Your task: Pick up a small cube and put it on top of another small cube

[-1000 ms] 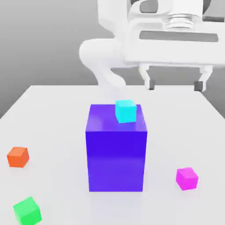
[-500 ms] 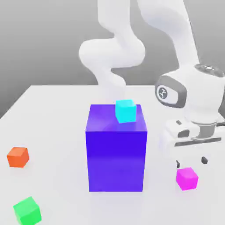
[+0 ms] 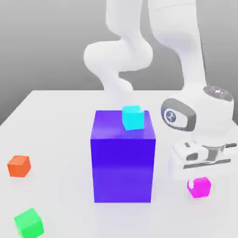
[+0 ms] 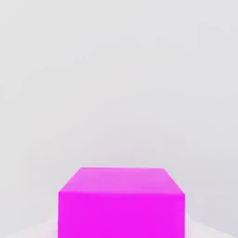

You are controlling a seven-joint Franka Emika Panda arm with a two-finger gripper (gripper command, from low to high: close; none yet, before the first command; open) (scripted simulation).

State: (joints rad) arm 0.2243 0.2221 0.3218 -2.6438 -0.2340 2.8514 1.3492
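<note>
A small magenta cube (image 3: 200,188) rests on the white table at the exterior view's right, and it looms large and close in the hand view (image 4: 122,204). My gripper (image 3: 200,182) is down directly over it, shut on the magenta cube, with the white hand covering the cube's top edge. A small cyan cube (image 3: 133,117) sits on top of the big blue-purple block (image 3: 122,162) in the middle. A small orange cube (image 3: 19,166) and a small green cube (image 3: 29,222) lie on the table at the exterior view's left.
The tall blue-purple block stands just to the exterior view's left of my hand, a short gap away. The arm's white links rise behind it. The white table (image 3: 60,121) runs to its edges at the left and the far back.
The hand dropped from high above the table down onto the magenta cube, and its jaws went from wide open to shut. The other cubes have not moved.
</note>
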